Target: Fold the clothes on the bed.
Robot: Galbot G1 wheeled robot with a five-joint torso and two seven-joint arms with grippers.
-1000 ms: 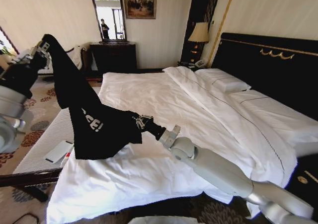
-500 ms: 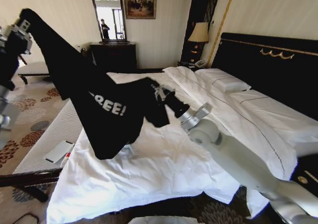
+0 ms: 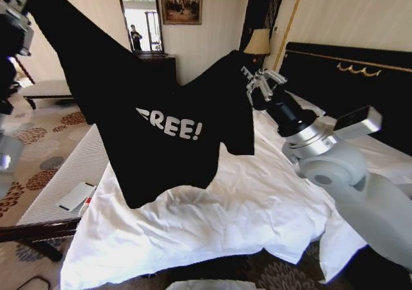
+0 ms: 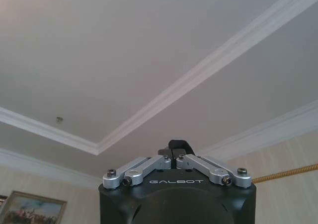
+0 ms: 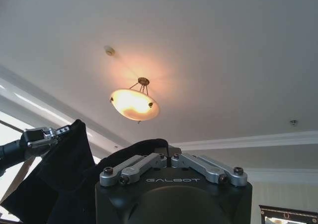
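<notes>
two grippers: both hold one black t-shirt (image 3: pixel 148 110) up in the air over the bed (image 3: pixel 212 200).
left gripper: the left gripper (image 3: pixel 14 0) is high up near the top corner of the head view. it is pinched tight on one top corner of the shirt. in its own wrist view the left gripper (image 4: pixel 175 157) points up at the ceiling with its metal links folded in.
right gripper: the right gripper (image 3: pixel 254 84) is up over the bed, near the lamp (image 3: pixel 258 42). it is closed on the other top edge of the shirt. in its own wrist view the right gripper (image 5: pixel 164 152) has black cloth bunched around it.
where the shirt is: it hangs between the two grippers. no part of it looks like it touches the white duvet (image 3: pixel 232 206). the white word "free!" (image 3: pixel 168 126) faces the head camera.
how it hangs: the top edge sags in the middle. one bottom corner droops lower than the rest.
how it will handle: i think it is light and very soft. it bends anywhere and will not keep a shape. it can swing and crumple when it comes down.
where to hold: i think the top corners by the shoulders are best. a pinch on a thick seam should slip less than a pinch on thin cloth.
what could go wrong: a loose pinch could let one corner drop.
</notes>
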